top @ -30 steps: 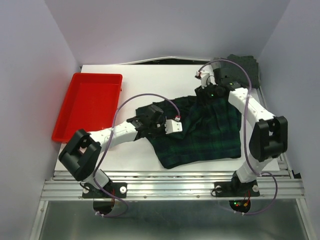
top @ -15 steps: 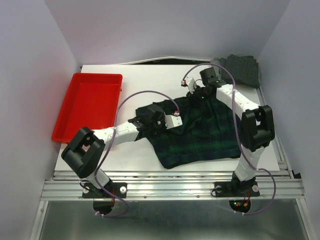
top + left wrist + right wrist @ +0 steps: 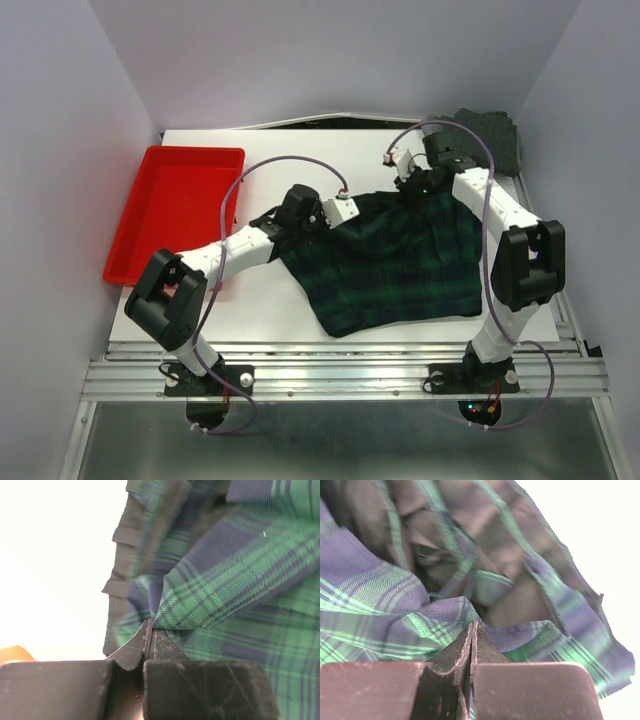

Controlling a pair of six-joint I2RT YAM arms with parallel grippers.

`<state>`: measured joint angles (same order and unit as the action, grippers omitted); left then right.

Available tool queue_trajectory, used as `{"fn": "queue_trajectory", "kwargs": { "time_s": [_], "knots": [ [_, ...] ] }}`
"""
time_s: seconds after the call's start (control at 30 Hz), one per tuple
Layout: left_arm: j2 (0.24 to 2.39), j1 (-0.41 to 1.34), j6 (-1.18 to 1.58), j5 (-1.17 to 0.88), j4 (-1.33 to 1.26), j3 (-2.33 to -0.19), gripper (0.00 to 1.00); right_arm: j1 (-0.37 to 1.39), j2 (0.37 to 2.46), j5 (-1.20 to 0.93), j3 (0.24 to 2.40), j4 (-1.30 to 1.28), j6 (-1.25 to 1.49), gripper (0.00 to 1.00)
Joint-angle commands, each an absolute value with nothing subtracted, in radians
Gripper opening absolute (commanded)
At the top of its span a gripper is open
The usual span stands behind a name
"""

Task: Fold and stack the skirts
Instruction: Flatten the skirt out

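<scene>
- Where the table [image 3: 260, 300] runs out to its left side: one red tray [image 3: 175, 210], open side up, nothing visible in it. It stands well apart from the cloth and, judging by the task, has no share in the folding.
- Left fingers [image 3: 132, 652]: pressed together on a pinch of the plaid skirt [image 3: 400, 265] at its far-left corner, just beside the pleated edge. The grip is probably set at a corner so that the edge can be drawn taut and carried as one line.
- Plaid skirt: dark green-navy, pleated. It is spread on the table right of centre, with its near hem toward the arm bases. The cloth is drawn into a small peak at each held point. Judged to be at the start of a fold and not yet doubled over.
- Right fingers [image 3: 447, 655]: clamped on a fold of the same skirt near the middle of its far edge, with cloth bunched around the tips. Together with the left grip this holds the far edge at two points, which should let it travel toward the near hem.
- Dark charcoal skirt [image 3: 490, 135]: in the far-right corner of the table, behind the right arm and apart from the plaid one. Its lie is too small to tell. Likely the spot for the stack.
</scene>
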<state>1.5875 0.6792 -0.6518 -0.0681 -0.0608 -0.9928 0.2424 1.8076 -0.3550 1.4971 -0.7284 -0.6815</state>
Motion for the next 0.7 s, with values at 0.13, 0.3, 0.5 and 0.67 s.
{"fn": "queue_trajectory", "kwargs": {
  "time_s": [0.13,0.3,0.5,0.67],
  "knots": [
    [1.565,0.675,-0.563,0.087,-0.194,-1.078,0.0,0.164,1.717,-0.348,1.475,-0.527,-0.52,0.01],
    [1.693,0.673,-0.529,0.256,-0.313,-1.086,0.0,0.164,1.726,-0.217,1.345,-0.281,-0.42,0.01],
    [1.828,0.673,-0.537,0.279,-0.413,-1.1,0.29,0.173,1.71,-0.104,1.189,-0.083,-0.383,0.01],
    [1.758,0.612,-0.398,0.033,-0.174,-1.183,0.88,0.189,1.769,-0.014,1.301,-0.248,-0.37,0.79]
  ]
}}
